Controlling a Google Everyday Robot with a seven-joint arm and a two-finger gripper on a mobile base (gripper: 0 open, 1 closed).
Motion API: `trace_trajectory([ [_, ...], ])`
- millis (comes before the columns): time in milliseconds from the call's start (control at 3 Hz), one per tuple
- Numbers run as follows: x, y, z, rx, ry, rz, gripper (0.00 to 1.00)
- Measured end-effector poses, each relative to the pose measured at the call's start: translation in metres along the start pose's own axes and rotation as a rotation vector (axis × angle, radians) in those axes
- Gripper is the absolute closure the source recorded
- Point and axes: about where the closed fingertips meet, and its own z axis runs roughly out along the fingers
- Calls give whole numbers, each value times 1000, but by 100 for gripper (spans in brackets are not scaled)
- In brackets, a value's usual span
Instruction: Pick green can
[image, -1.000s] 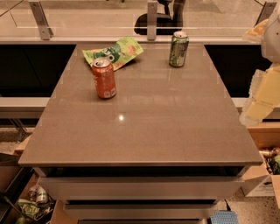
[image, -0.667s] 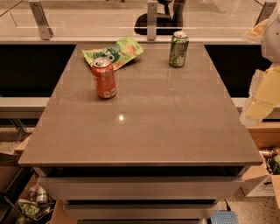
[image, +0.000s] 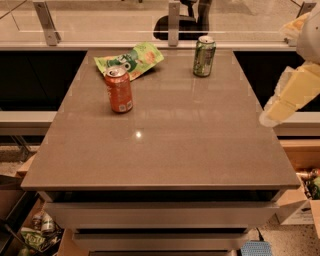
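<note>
On the left of the brown table (image: 165, 150) an orange-red can (image: 119, 90) stands upright, and just behind it a flat green snack bag (image: 131, 60) lies near the far edge. Further right, the green can (image: 204, 56) stands upright close to the table's far edge, well apart from both and touched by nothing. At the right border, off the table's side and near its middle depth, hangs a pale, blurred shape that is probably the gripper (image: 290, 97). It holds nothing visible, and it is fully open.
</note>
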Motion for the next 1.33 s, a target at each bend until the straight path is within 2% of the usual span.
trace_trajectory([
  [1000,3,-57,40,105,-255,340,0],
  [1333,2,-83,60,171,-325,428,0],
])
